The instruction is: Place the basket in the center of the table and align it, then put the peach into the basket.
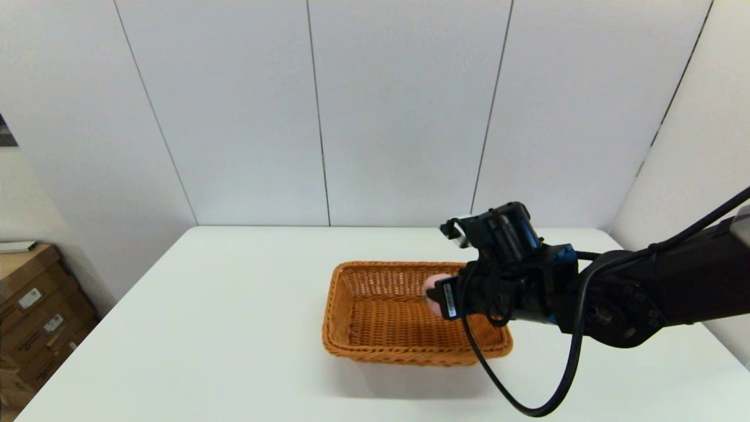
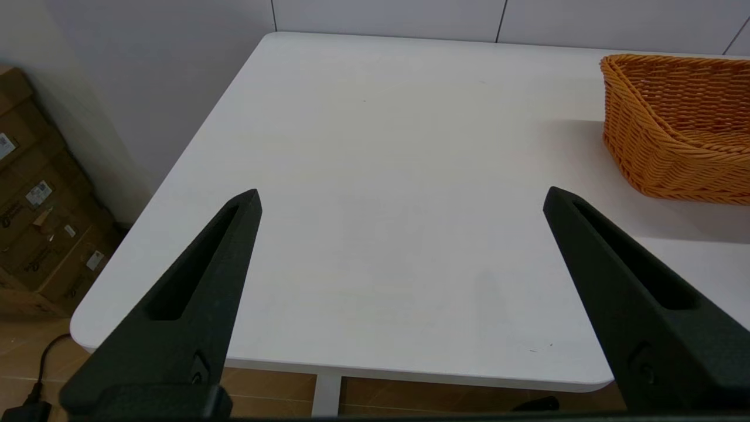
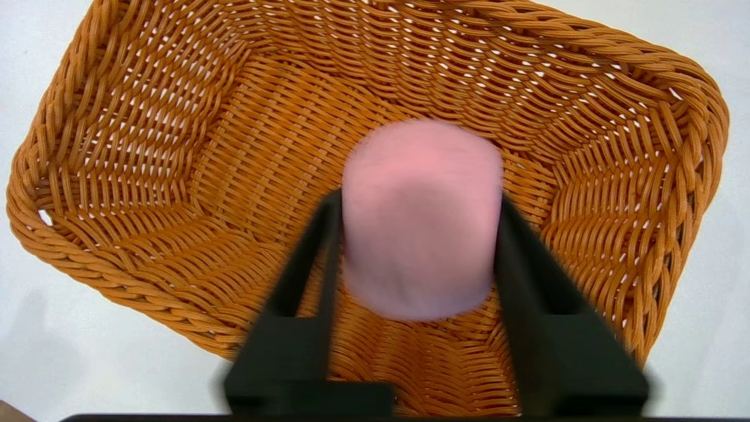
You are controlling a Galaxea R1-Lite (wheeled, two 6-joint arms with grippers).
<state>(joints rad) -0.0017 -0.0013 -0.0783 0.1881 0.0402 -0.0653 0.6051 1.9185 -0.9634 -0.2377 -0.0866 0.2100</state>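
One table (image 1: 222, 328) is present, with a plain white top that fills the lower half of the head view and a rounded near-left corner visible from the left wrist camera. One basket (image 1: 375, 310) stands on it, roughly central and slightly toward the robot's right; it is upright, its opening facing up. Its long axis runs left to right, and its short axis runs from the robot's near side toward the far wall. The near and far rims lie close to parallel with the table's front edge. Beyond the table's left edge, on the floor, is a stack of cardboard boxes (image 1: 35, 316). The right gripper (image 1: 436, 299) reaches in from the robot's right, over the basket's right rim, with the arm's black cable looping down in front of the basket. Its two fingers (image 3: 304, 275) are opening on opposite sides of the one peach (image 3: 420, 220), which hangs above the woven floor, toward the basket's right side. No stem nub can be made out, so the direction the peach faces cannot be determined. The left gripper (image 2: 401, 196) hovers over bare tabletop on the robot's left, well apart from the basket, with its fingers spread wide and gripping nothing.
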